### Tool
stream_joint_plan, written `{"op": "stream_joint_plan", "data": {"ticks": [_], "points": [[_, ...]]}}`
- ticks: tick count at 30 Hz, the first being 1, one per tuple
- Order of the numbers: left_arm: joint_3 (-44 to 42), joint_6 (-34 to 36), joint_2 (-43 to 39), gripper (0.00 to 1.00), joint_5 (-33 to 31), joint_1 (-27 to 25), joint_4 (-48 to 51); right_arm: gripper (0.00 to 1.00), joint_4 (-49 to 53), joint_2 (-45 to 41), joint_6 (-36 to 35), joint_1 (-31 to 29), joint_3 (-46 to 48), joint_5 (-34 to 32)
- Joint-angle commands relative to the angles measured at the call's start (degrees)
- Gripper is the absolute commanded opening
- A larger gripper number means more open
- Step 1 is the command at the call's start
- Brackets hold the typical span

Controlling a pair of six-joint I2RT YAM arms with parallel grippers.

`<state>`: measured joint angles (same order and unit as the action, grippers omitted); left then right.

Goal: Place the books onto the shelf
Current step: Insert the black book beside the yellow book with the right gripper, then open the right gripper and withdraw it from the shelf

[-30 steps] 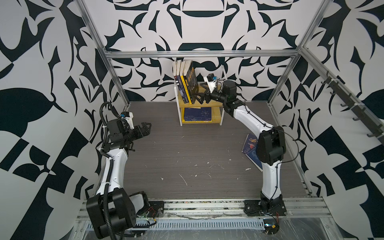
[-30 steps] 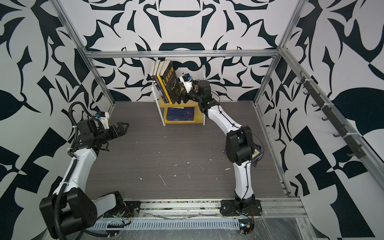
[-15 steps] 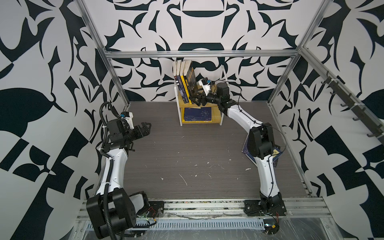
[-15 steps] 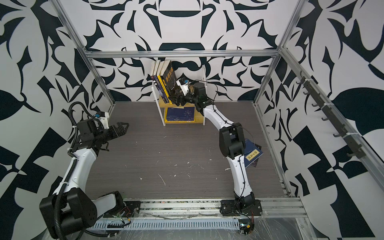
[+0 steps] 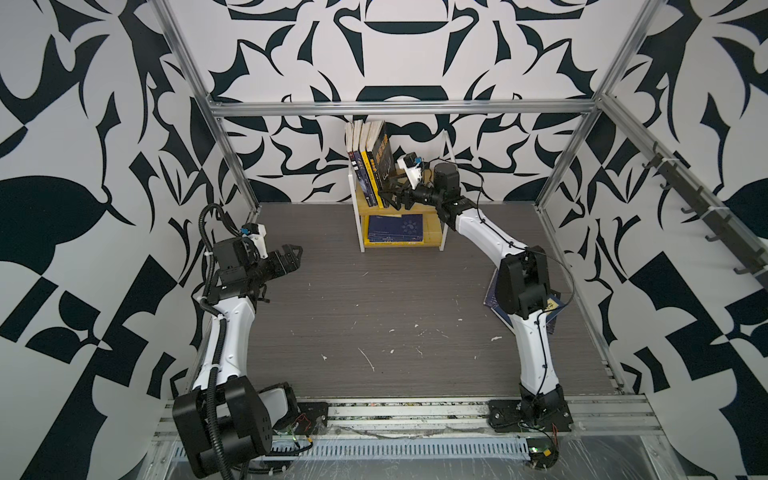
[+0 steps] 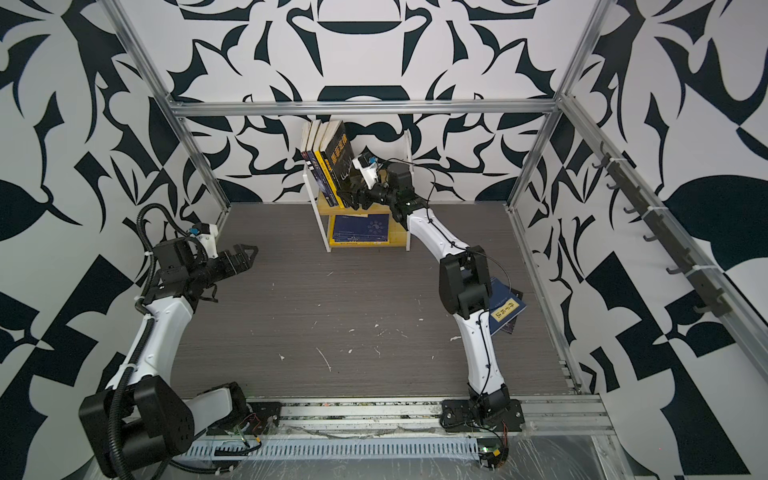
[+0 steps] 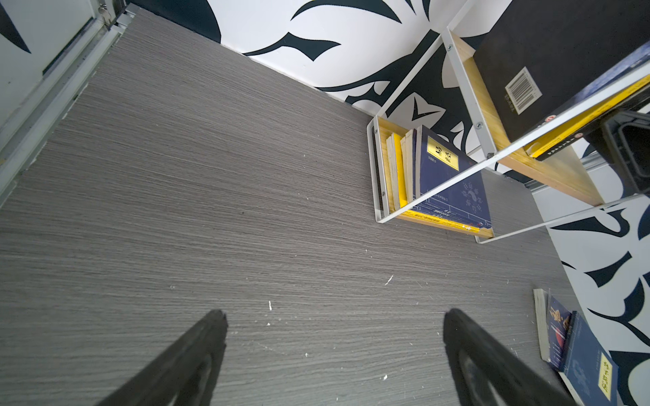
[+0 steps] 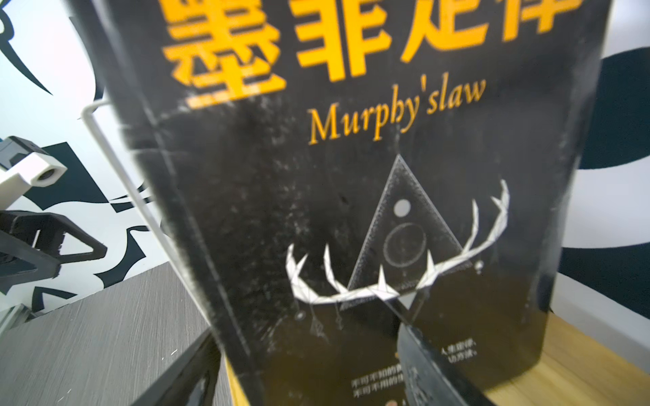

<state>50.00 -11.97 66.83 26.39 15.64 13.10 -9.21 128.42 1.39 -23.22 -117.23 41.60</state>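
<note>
Jaws of the left gripper [image 5: 293,259] gape wide, empty, above the grey table [image 5: 374,311]. By the right wall lie loose books [image 6: 505,309]. Farther, the right gripper [image 5: 390,194], jaws well apart, lays one finger against the black book [image 8: 316,211] leaning on the upper board of the shelf [image 5: 432,226]; patterned walls [image 5: 395,54] behind.

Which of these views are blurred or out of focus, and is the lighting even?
Right wrist view: the black book fills the frame at close range, its print soft and smeared, its lower part dim. Left wrist view: sharp on the grey tabletop and the shelf. Both top views: sharp, evenly lit, no hard shadows.
</note>
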Motion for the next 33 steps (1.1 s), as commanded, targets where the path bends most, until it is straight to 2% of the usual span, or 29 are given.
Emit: {"op": "stream_joint_plan", "data": {"ticks": [1,7,12,17,20,26,33], "points": [[-0.85,-0.16,-1.13,0.99,1.28,0.1,-0.27,0.83,0.89,-11.96,-1.3,-0.21,3.37,-1.35],[-0.95,0.1,-1.51,1.0,1.93,-1.0,-0.27,0.89,8.05,-28.95,-2.83,-0.16,19.31,-11.87],[-0.59,0.95,-1.58,1.0,3.49,-3.21,-0.14,0.89,16.45,-40.36,1.13,0.4,29.39,-22.6],[0.47,2.81,-1.4,0.99,5.7,-7.03,1.23,0.89,27.22,-48.95,7.5,4.2,36.04,-32.6],[1.39,3.21,-0.75,0.99,6.3,-9.59,2.23,0.89,32.74,-53.79,12.54,8.43,40.22,-39.45],[1.07,3.22,0.51,0.99,6.65,-12.38,2.48,0.9,36.06,-63.67,18.92,21.77,53.44,-44.01],[1.15,3.39,1.58,0.99,7.23,-12.87,2.18,0.92,36.85,-62.49,20.64,32.24,61.92,-47.55]]}}
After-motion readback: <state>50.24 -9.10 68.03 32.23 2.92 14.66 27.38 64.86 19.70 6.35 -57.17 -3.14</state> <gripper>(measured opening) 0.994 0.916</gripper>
